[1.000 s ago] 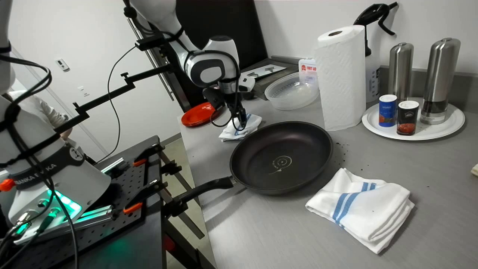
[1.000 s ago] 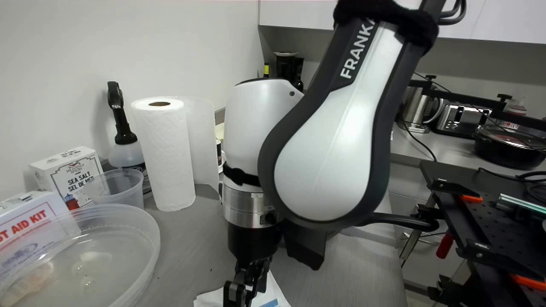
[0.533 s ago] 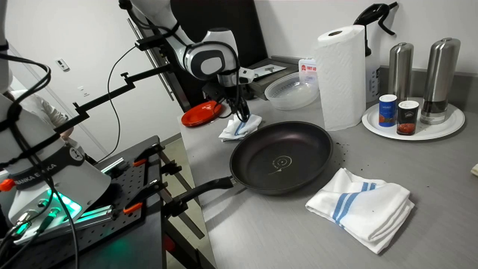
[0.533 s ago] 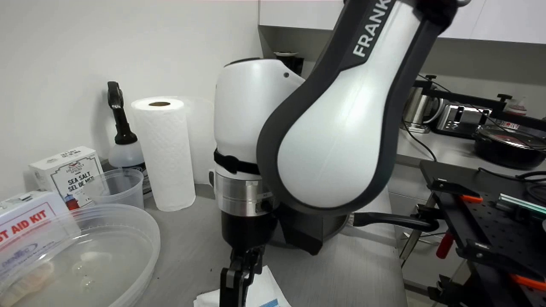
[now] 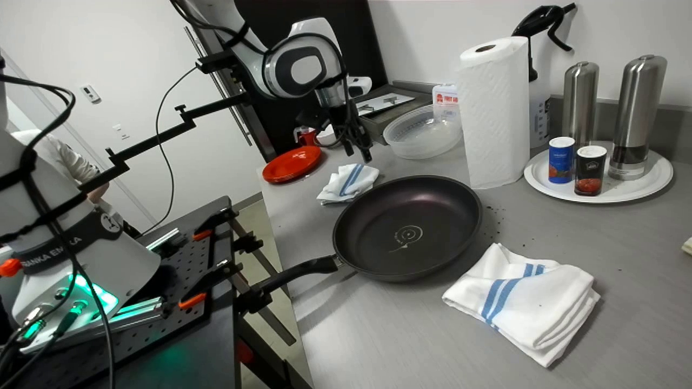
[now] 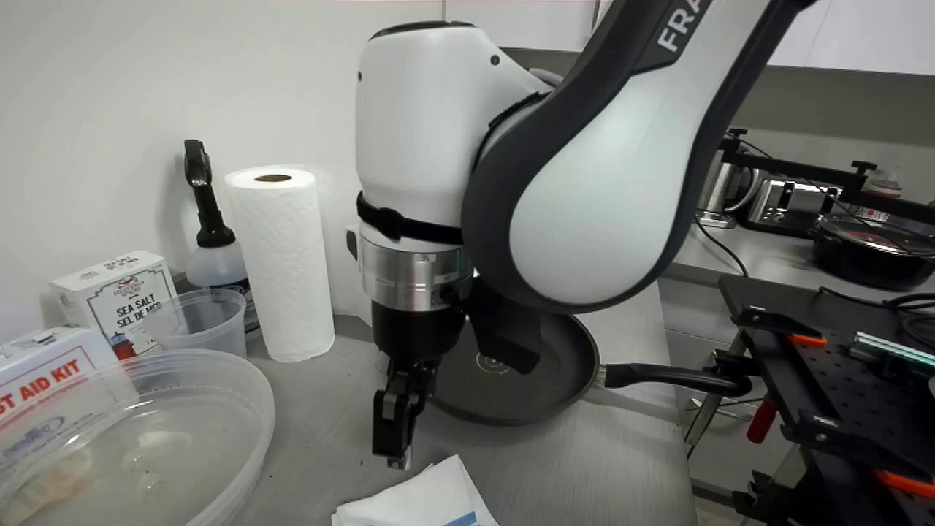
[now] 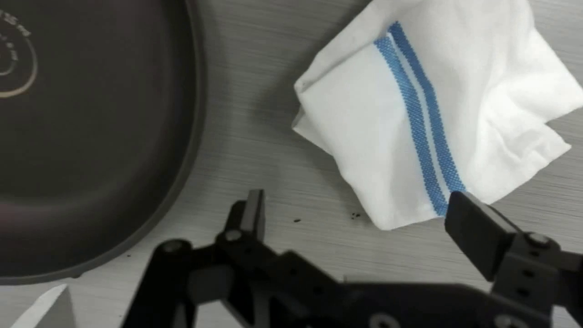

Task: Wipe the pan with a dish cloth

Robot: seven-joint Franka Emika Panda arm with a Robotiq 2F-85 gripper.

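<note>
A black frying pan (image 5: 405, 232) lies on the grey counter; it also shows in an exterior view (image 6: 562, 372) and in the wrist view (image 7: 91, 136). A small folded white cloth with blue stripes (image 5: 348, 183) lies beside the pan, also in an exterior view (image 6: 424, 500) and in the wrist view (image 7: 373, 136). A larger folded white cloth with blue stripes (image 5: 519, 302) lies on the pan's other side. My gripper (image 5: 359, 155) is open and empty above the counter near the small cloth, also seen in an exterior view (image 6: 394, 460). Its fingers are wide apart in the wrist view (image 7: 357, 196).
A paper towel roll (image 5: 494, 113) stands behind the pan. A white plate (image 5: 657, 173) holds shakers and metal grinders. Red plates (image 5: 292, 163) and a clear plastic bowl (image 5: 421, 135) are near the arm. The pan's handle (image 5: 297, 270) sticks out past the counter edge. Dark crumbs lie by the pan.
My gripper has risen away from the small cloth and shifted toward the wall side, empty. Both cloths and the pan have stayed in place.
</note>
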